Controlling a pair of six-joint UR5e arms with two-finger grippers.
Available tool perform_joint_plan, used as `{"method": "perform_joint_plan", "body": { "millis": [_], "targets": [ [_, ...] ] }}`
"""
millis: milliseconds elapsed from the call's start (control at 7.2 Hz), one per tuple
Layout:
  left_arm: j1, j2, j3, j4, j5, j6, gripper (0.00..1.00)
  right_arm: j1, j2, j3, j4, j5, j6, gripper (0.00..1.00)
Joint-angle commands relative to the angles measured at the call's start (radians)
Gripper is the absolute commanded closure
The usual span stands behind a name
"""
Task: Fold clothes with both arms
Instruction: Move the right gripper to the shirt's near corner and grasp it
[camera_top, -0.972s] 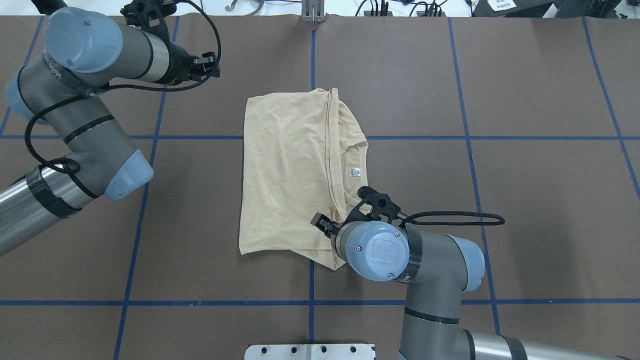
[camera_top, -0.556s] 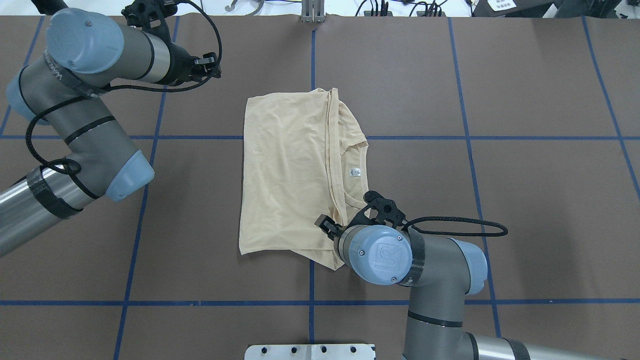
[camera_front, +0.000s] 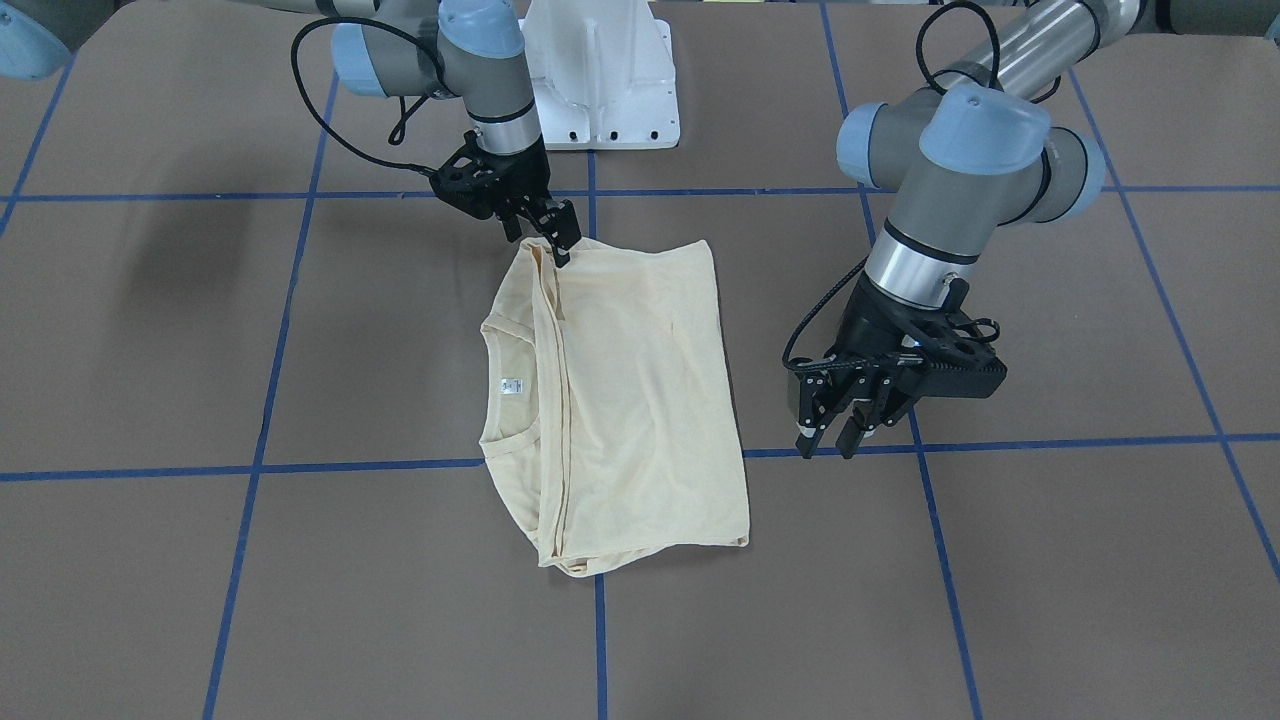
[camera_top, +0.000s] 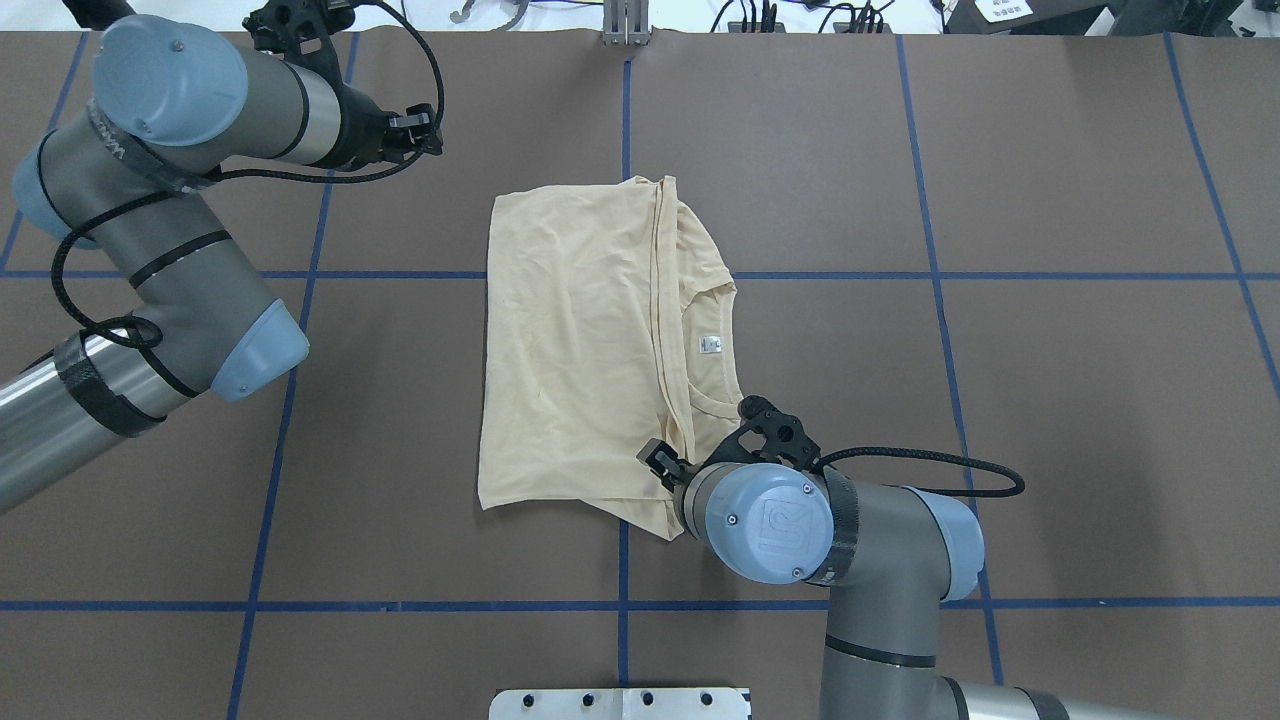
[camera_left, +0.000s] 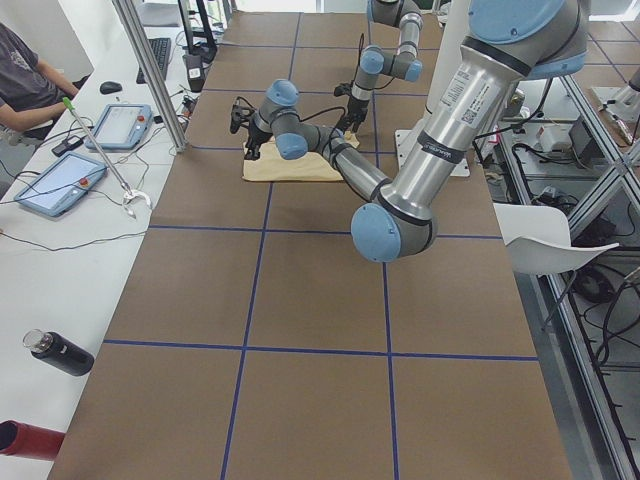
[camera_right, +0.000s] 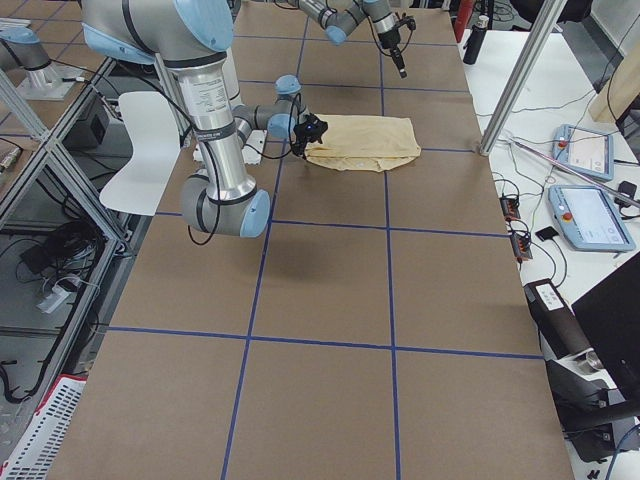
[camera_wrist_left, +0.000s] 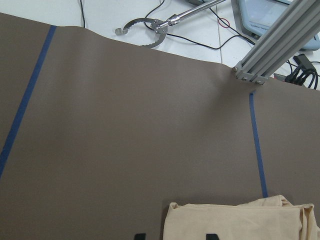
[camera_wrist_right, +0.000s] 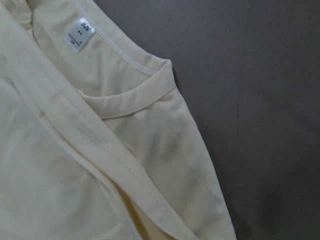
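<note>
- As it lies now, the T-shirt (camera_top: 570, 340) is folded into a rough rectangle. It is pale cream-yellow, plain side up, with light creases across the cloth.
- Its neckline (camera_wrist_right: 125, 106) curves out along the long edge on the robot's right. You can see the small white neck label (camera_top: 710, 344) just inside it.
- A stitched hem runs the length of the fold, just beside that neckline.
- You will find the shirt flat near the middle of the brown tabletop (camera_top: 1050, 400), lying across a crossing of the blue tape lines (camera_top: 1000, 275).
- The right pincer (camera_front: 548, 240) points down at the shirt's corner nearest the robot, on the neckline side. Its fingers look parted, with the tips at the cloth, and the cloth lies flat there.
- From overhead, the right arm's wrist hides part of that pincer from you.
- The left pincer (camera_front: 830, 445) hangs over the tabletop beside the shirt's other long edge, apart from it. Its fingers are apart and empty.
- Behind the shirt, at the robot's side, stands the white pedestal base (camera_front: 600, 80).
</note>
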Motion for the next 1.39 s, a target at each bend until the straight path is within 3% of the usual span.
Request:
{"method": "perform_joint_plan", "body": {
  "millis": [0,139,417,1250],
  "targets": [
    [-0.001,0.001,-0.003,0.0,0.0,0.0,0.5,-0.014,0.002,-0.011,0.001,-0.002,0.026,0.1],
    [-0.001,0.002,-0.012,0.0,0.0,0.0,0.5,-0.014,0.002,-0.018,0.004,-0.005,0.028,0.15],
    [-0.001,0.002,-0.012,0.0,0.0,0.0,0.5,-0.011,0.003,-0.017,0.004,-0.005,0.028,1.0],
    [0.004,0.002,-0.022,0.0,0.0,-0.069,0.5,-0.002,-0.019,0.035,0.004,-0.005,0.07,1.0]
  ]
}}
